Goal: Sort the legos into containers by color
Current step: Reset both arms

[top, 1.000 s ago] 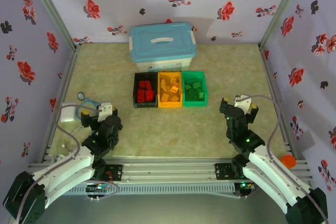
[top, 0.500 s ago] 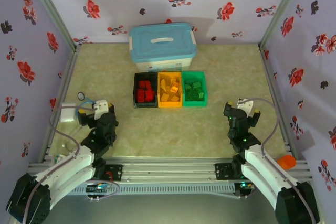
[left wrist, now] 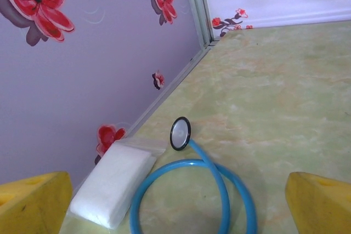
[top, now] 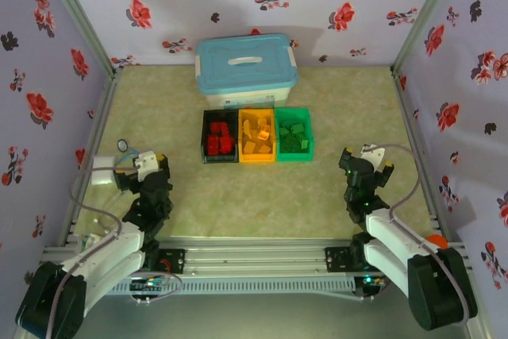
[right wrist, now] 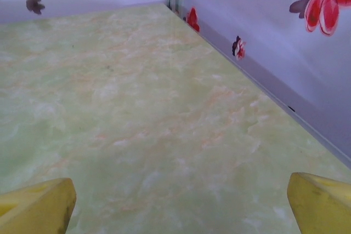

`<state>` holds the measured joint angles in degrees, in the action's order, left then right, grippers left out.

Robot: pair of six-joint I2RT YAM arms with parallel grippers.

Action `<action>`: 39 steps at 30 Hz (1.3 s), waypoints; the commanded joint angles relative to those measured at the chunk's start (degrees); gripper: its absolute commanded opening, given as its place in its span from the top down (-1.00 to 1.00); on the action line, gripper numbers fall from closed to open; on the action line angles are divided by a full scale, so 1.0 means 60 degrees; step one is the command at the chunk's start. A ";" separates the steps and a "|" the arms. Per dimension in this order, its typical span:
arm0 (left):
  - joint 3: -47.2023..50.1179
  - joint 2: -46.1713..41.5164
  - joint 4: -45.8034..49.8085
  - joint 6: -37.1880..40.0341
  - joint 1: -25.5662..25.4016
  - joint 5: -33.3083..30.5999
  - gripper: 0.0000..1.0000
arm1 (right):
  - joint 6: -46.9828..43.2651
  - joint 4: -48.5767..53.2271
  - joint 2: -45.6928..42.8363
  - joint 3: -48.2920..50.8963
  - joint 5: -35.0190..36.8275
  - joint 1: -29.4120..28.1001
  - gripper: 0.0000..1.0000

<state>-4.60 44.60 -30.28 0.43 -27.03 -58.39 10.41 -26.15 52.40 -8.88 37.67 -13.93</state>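
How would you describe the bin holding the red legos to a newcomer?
Find the white box with the light-blue lid. Just in front of it, a black bin, an orange-yellow bin and a green bin stand in a row. The black bin is leftmost and alone holds red legos.

3 containers point(top: 256, 160) in row before box point(top: 246, 69); legos point(top: 258, 136) inside.

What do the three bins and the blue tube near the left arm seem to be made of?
Black bin, orange-yellow bin and green bin: likely moulded plastic, given thin walls and uniform colour. Blue tube: probably flexible rubber or vinyl, smooth with slight sheen, lying in a curved loop.
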 commanded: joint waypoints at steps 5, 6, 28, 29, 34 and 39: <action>0.0221 0.0963 -0.2243 -0.0318 0.1038 0.1031 -0.99 | -0.0268 -0.3627 0.1082 0.0660 0.0299 0.0354 -0.99; 0.0288 0.1177 -0.2608 -0.0320 0.1159 0.1128 -0.99 | -0.0276 -0.3921 0.1309 0.0671 0.0299 0.0385 -0.99; -0.0091 0.5374 -0.7157 -0.0222 0.2472 0.3143 -0.99 | -0.0284 -0.8665 0.5494 0.0588 -0.0409 0.1356 -0.98; -0.0154 0.5399 -0.7098 -0.0084 0.2482 0.3259 -0.99 | -0.0386 -0.8628 0.5499 0.0559 -0.0637 0.1356 -0.98; -0.0064 0.5359 -0.7162 -0.0104 0.2480 0.3357 -0.99 | -0.1634 -0.8841 0.6056 0.0245 -0.1416 0.0709 -0.99; -0.0145 0.5544 -0.7184 -0.0077 0.2628 0.3551 -0.99 | -0.2025 -0.8899 0.6713 -0.0030 -0.1892 0.0543 -0.99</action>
<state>-4.29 76.82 -70.26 -1.10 -12.32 -38.24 1.37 -76.82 92.05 -8.21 28.40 -10.74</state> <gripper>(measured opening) 0.996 0.994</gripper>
